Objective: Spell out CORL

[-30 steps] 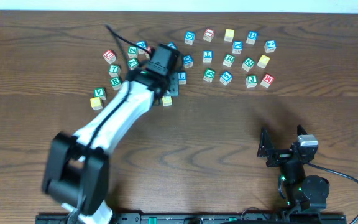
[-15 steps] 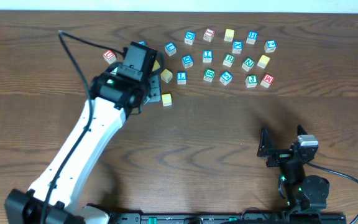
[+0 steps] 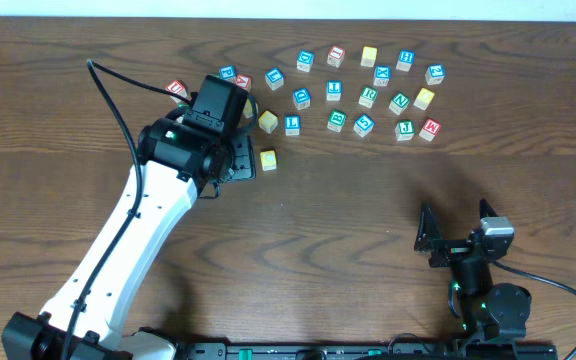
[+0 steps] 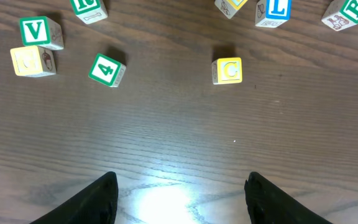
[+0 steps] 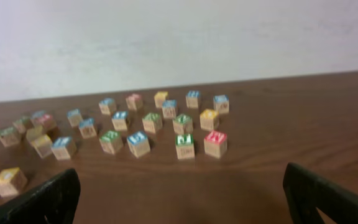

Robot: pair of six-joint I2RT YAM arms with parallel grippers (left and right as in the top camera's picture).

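A yellow C cube (image 4: 227, 70) (image 3: 268, 160) stands alone on the wood, ahead and a little right of my left gripper (image 4: 182, 196) (image 3: 234, 165). That gripper is open with only bare table between its fingers. Beyond the C, a blue L cube (image 4: 273, 9) (image 3: 292, 124) sits beside another yellow-topped cube (image 3: 268, 122), which the left wrist view cuts off at its top edge. A green-lettered cube (image 3: 368, 97) lies in the far row, its letter too small to read. My right gripper (image 5: 179, 190) (image 3: 455, 225) rests open near the front right, far from all cubes.
Green V (image 4: 39, 31), a yellow cube (image 4: 33, 61), a green 4 (image 4: 107, 70) and a green B (image 4: 347, 12) lie around the left gripper. Several more letter cubes form loose rows at the back (image 3: 398, 85). The left arm (image 3: 138, 230) hides the left cluster from above.
The left arm has swung left and drawn back from the yellow C cube, which stays put. Its jaws have widened. The right arm has not moved.
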